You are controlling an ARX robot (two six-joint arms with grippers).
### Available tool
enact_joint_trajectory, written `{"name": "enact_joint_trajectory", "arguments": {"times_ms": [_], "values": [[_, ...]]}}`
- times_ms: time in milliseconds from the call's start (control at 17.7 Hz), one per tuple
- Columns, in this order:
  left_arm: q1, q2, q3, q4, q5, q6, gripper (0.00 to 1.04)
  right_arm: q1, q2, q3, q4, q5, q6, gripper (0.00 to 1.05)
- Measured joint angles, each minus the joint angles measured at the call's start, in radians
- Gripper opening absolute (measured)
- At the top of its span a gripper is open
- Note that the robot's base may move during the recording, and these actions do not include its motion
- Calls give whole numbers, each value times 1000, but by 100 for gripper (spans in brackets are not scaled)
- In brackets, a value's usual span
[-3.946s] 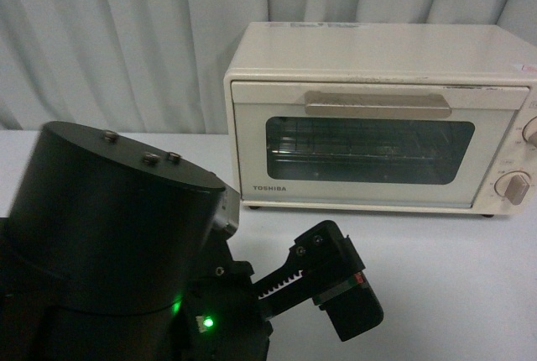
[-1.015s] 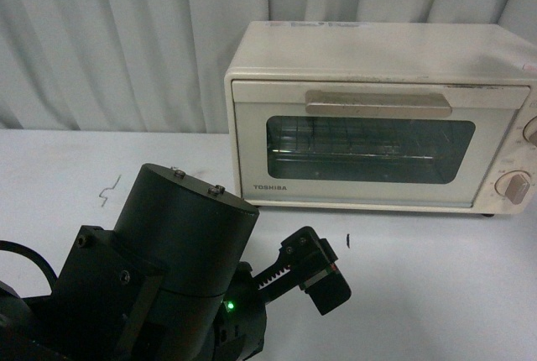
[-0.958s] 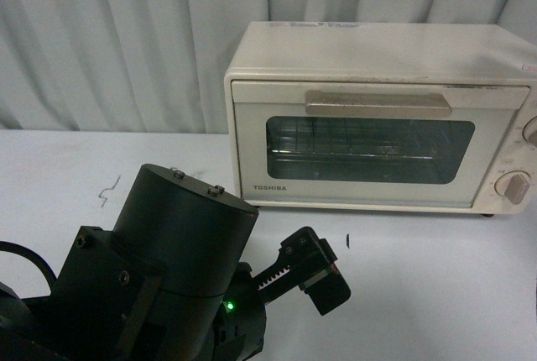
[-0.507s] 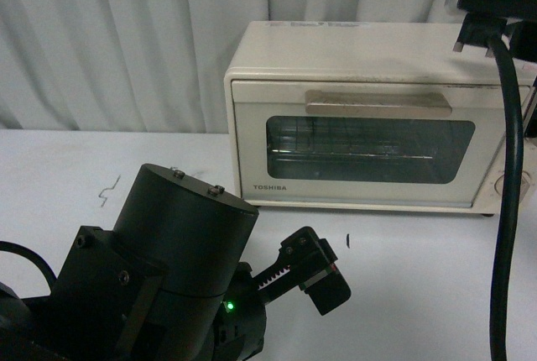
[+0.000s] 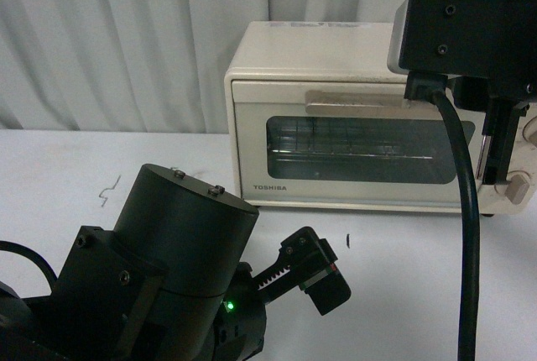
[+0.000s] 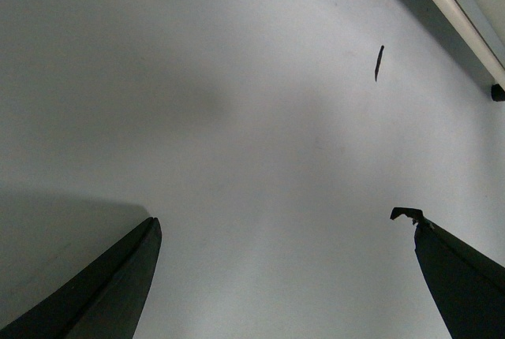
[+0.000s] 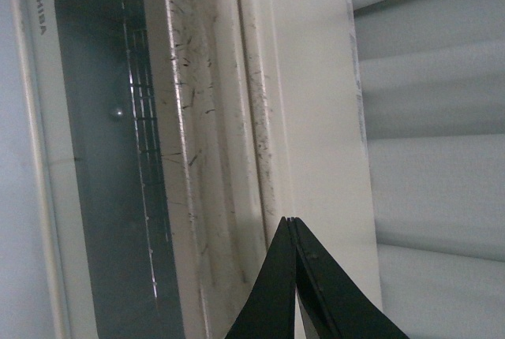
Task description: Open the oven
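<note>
Cream TOSHIBA toaster oven [image 5: 336,126] stands closed at the back of the white desk [image 5: 75,168], probably light enough to slide, so I judge its rigid, smooth beige bar handle [image 7: 185,158] the place to hook, my right jaws pressed together near it, left jaws spread wide.

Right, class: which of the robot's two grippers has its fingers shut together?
The right gripper: its fingers touch, near the oven; on the left gripper they stand wide apart above the table.

Pleated curtain [image 5: 126,42] hangs behind the white table [image 5: 403,285].
</note>
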Motion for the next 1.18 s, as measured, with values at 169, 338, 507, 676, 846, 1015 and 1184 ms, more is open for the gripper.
{"name": "enact_joint_trajectory", "arguments": {"times_ms": [169, 338, 507, 676, 846, 1015, 1184], "values": [[0, 0, 0, 0, 0, 0, 98, 5, 19, 0, -5, 0, 2, 2], [0, 0, 0, 0, 0, 0, 98, 5, 29, 5, 1, -3, 12, 2], [0, 0, 0, 0, 0, 0, 98, 3, 50, 23, -15, -3, 16, 2], [0, 0, 0, 0, 0, 0, 98, -10, 60, 24, -24, -3, 29, 2], [0, 0, 0, 0, 0, 0, 98, -16, 60, 12, -22, -8, 45, 2], [0, 0, 0, 0, 0, 0, 98, -15, 51, -6, -32, -23, 66, 2], [0, 0, 0, 0, 0, 0, 98, -18, 31, -17, -71, -31, 77, 2]]}}
